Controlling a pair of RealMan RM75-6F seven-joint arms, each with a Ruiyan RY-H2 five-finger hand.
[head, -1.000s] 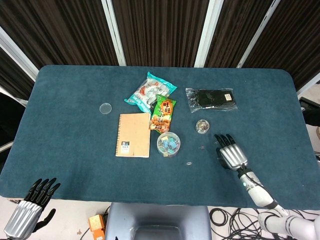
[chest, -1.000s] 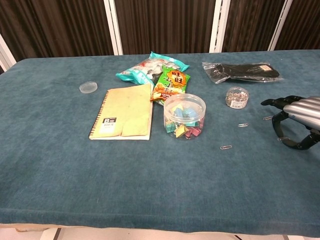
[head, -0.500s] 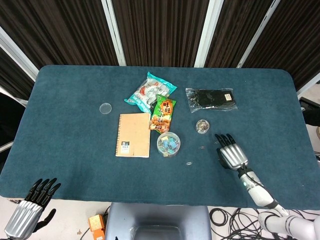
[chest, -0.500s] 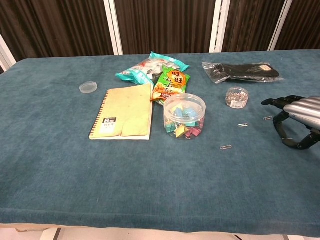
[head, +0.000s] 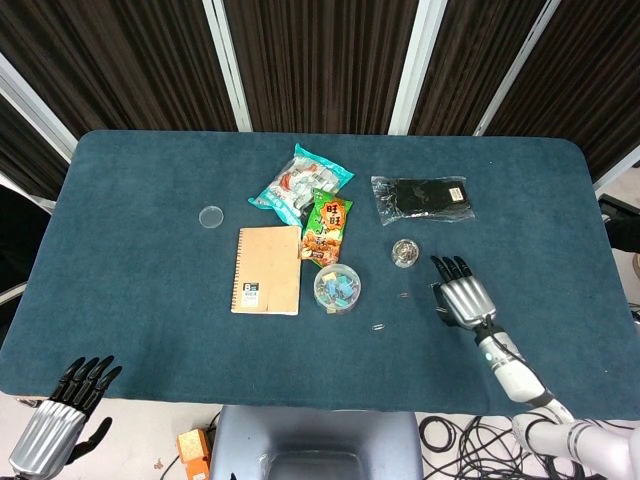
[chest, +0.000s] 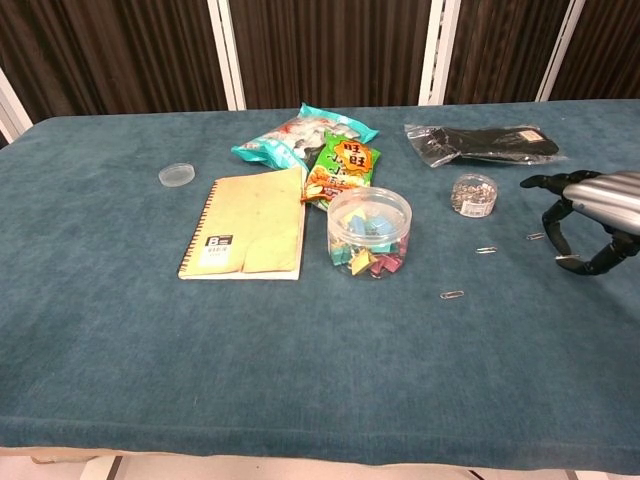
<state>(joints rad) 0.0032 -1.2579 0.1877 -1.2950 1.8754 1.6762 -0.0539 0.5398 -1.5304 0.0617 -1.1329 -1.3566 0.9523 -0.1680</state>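
Your left hand (head: 60, 420) hangs off the table's near-left corner, fingers spread, holding nothing. On the blue felt table (chest: 150, 330) you pass a small clear round lid (chest: 177, 175), a tan spiral notebook (chest: 248, 224), two snack packets (chest: 325, 148) and a clear round tub of coloured binder clips (chest: 369, 232). Your right hand (chest: 590, 215) hovers palm-down, fingers apart and curved, empty, above loose metal paper clips (chest: 486, 250) lying just right of the small clear dish of paper clips (chest: 474, 194). The clips are thin and flat on the felt: your fingertips could slide over one or flick it away, and a wide reach risks tipping the dish just beside.
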